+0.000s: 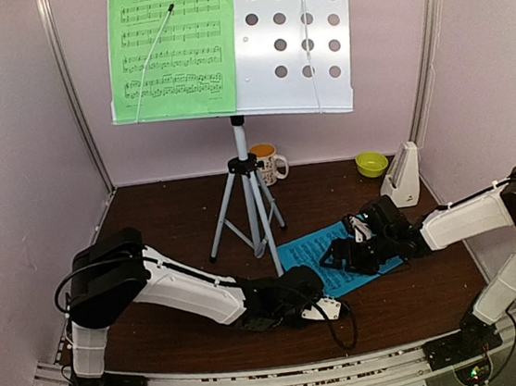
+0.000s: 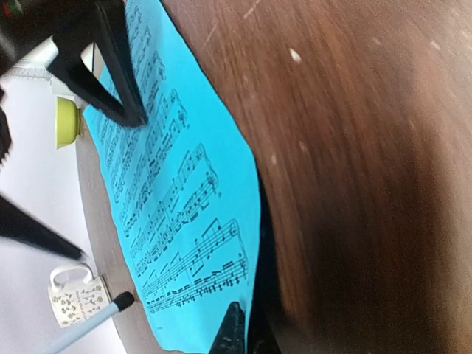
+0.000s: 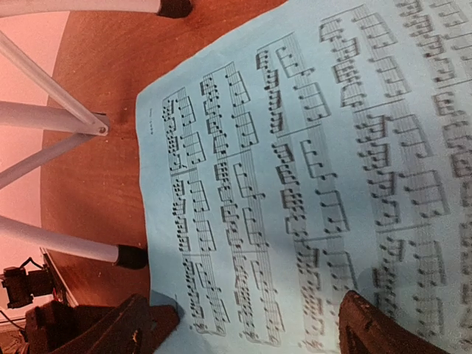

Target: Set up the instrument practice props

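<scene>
Overhead only, green sheet, on stand

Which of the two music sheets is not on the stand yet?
The blue sheet, lying flat on the table by the tripod, below the right gripper. The green sheet already sits on the left half of the stand.

A robot lab test booth: plain pink walls with metal corner strips box in a dark wooden worktop, and a left arm and right arm are bolted to a slotted aluminium rail at its near edge.
</scene>
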Tool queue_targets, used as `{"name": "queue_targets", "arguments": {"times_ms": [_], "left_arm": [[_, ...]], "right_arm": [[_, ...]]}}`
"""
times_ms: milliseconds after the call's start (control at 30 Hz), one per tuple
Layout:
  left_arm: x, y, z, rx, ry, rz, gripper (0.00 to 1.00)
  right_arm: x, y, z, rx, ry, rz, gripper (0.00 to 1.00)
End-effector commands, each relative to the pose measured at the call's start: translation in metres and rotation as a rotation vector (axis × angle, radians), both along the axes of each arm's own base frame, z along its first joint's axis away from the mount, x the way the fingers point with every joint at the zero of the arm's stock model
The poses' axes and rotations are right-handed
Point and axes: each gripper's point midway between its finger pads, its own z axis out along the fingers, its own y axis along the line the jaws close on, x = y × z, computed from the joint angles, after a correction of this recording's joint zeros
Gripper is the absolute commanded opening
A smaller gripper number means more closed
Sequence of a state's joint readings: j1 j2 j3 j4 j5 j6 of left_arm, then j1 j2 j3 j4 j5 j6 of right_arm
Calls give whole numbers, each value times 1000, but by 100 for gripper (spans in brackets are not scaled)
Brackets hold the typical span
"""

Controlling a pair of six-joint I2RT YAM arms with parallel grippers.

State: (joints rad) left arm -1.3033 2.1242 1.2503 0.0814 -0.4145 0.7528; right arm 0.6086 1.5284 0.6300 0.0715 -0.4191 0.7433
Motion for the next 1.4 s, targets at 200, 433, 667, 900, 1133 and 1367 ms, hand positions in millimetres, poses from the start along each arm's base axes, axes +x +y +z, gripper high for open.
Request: {"name": "queue_targets", "arguments": {"times_ms": [200,433,667,900,1133,1367], "left_arm": [[-16,2,118,-276,47,-69,0],[-26,28,177,-413,-78,-143,0],[-35,55,212,-461,-163,-175,0],[-64,77,258,-600,-324,-239,0],[-95,99,299,-673,-308,-319,0],[-146,131,371,-842,-197,-540,0]], "right_arm": [[-8,-40,153,-1,-565,68,94],[-43,-57,210,-11,-775,158,97],[-65,-43,233,78,-765,239,95],[-75,-8,222,225,-693,403,98],[-80,14,226,324,-717,505,97],[-101,37,243,413,-711,643,97]]}}
